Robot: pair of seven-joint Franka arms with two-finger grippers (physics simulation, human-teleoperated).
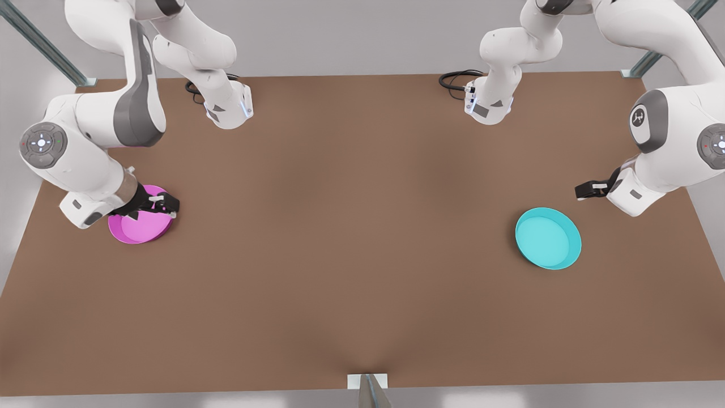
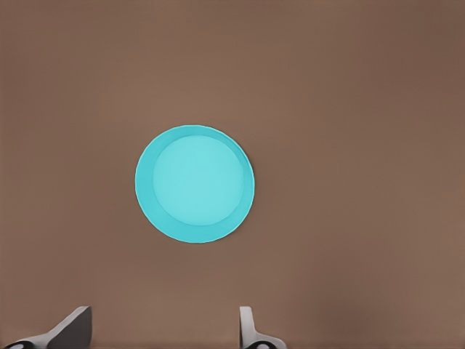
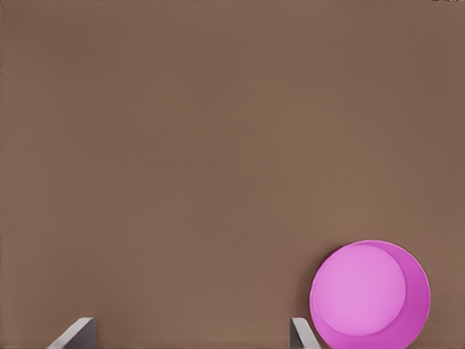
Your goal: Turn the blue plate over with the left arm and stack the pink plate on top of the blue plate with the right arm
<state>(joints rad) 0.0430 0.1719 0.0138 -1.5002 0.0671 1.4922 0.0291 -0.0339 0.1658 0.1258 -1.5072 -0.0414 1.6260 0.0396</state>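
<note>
The blue plate lies hollow side up on the brown table at the front view's right. In the left wrist view the blue plate sits ahead of my left gripper, whose fingers stand wide apart. That left gripper hovers just behind the plate, open and empty. The pink plate rests hollow side up at the front view's left. My right gripper hangs above its back rim, open and empty. In the right wrist view the pink plate lies beside one finger.
Both arm bases with black cables stand at the table's back edge. A small metal bracket sits at the middle of the front edge. Bare brown tabletop stretches between the two plates.
</note>
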